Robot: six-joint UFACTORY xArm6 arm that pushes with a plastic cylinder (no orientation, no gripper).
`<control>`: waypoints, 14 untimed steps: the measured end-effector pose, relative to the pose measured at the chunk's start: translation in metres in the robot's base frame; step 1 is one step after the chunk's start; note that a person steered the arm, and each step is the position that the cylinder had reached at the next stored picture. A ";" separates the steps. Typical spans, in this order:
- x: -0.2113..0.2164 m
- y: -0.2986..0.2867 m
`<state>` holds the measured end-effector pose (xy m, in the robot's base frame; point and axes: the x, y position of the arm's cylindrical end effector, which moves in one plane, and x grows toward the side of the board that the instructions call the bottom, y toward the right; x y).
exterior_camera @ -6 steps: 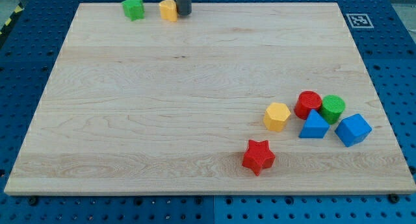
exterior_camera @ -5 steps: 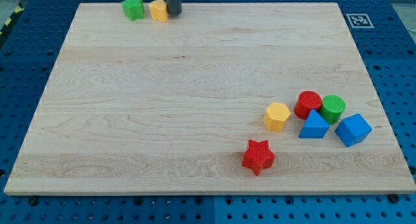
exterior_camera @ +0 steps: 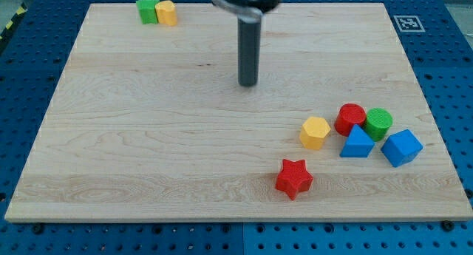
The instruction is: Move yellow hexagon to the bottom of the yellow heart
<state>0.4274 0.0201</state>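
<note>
The yellow hexagon (exterior_camera: 315,131) lies at the view's right, close to the red cylinder (exterior_camera: 350,118) on its right. The yellow heart (exterior_camera: 167,12) sits at the view's top left edge, touching the green star (exterior_camera: 148,9) on its left. My tip (exterior_camera: 247,84) is on the board's upper middle, well apart from all blocks, up and to the left of the hexagon and down and to the right of the heart.
A green cylinder (exterior_camera: 379,123), a blue triangle (exterior_camera: 358,143) and a blue cube (exterior_camera: 401,147) cluster right of the hexagon. A red star (exterior_camera: 294,178) lies below it. A fiducial marker (exterior_camera: 406,23) is at the board's top right corner.
The yellow heart has slid left against the green star. My tip has left the heart and moved down and right toward the board's middle.
</note>
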 end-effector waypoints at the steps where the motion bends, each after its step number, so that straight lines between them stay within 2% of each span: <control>1: 0.067 0.000; 2: 0.112 0.015; 5: 0.119 0.136; 6: 0.119 0.129; 7: 0.119 0.095; 10: 0.098 0.083; 14: 0.001 0.083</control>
<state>0.4280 0.1034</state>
